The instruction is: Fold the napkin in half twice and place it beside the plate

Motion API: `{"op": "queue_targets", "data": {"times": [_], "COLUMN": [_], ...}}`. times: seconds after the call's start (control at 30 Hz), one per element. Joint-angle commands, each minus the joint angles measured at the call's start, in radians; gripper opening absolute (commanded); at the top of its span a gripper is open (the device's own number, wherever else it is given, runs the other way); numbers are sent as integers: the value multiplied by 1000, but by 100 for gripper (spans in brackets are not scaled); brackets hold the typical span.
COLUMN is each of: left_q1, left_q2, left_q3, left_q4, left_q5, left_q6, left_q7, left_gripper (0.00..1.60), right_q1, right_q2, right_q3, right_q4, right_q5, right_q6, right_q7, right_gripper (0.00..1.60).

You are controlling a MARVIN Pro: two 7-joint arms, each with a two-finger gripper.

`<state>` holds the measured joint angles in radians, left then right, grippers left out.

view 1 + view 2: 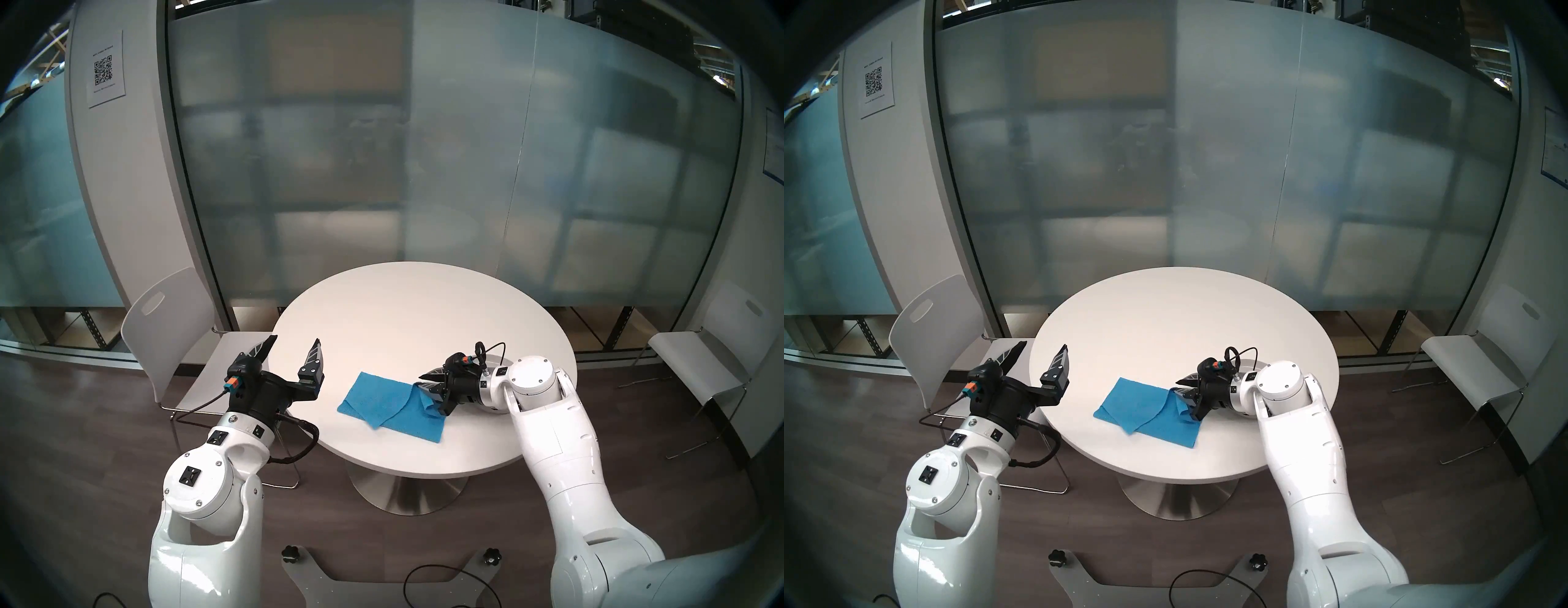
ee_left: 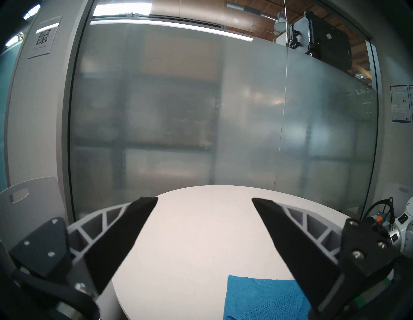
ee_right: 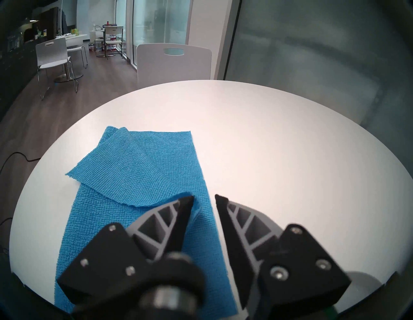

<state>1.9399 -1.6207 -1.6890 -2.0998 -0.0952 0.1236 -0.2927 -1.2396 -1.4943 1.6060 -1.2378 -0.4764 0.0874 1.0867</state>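
The left hand (image 1: 293,347) hangs level at the counter's (image 1: 424,305) left edge, its fingers spread wide on nothing; I judge it is moving in toward the cloth while the other arm stays nearly still. The blue napkin (image 1: 382,401) lies near the counter's front edge, between the two hands, well apart from the left one; one flap is turned over the rest at a slant, so the fold looks unfinished. At its right end the cloth is bunched upward against the right hand (image 1: 422,382), which tilts down with its fingers a little apart; whether it pinches the cloth I cannot tell. The plate (image 3: 362,280) shows only as a grey rim behind that hand, toward the counter's right edge.
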Motion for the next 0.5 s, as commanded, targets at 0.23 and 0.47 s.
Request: {"op": "queue_targets", "data": {"times": [0.23,0.47], "left_q1": [-163,-190], "left_q2": [155,174], "left_q3": [8,24], "left_q4": [85,122], "left_q5": [0,7], "left_q6": [132,148], "left_q7": [-154,-199], "left_gripper": [160,160], "right_q1": [-3,-5], "right_q2": [-7,-12], "right_q3": [5,8], "right_q4": [-30,-40], "right_q5": [4,-1], "right_q6": [-9,-6], "right_q7": [14,19], "right_gripper": [86,86]}}
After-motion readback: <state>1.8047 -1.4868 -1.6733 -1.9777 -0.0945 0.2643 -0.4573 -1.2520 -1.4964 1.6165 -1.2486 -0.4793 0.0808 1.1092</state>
